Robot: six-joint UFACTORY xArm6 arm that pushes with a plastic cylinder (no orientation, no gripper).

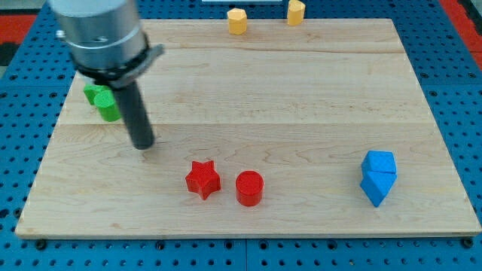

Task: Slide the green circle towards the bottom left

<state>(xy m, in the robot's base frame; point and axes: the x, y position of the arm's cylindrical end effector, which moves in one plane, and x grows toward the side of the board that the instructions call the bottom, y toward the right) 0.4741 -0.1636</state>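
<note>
We've got a grey metal cylinder housing up top, black collar below, then straight dark rod to my tip [143, 145].

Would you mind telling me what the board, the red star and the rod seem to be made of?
The board looks like pale wood: lengthwise grain and plank seams, matte finish. The red star looks like plastic, possibly 3D-printed: uniform saturated colour, faint ridged texture, though I can't be sure. The rod, ending at my tip, appears smooth and dark, either metal or plastic.
</note>
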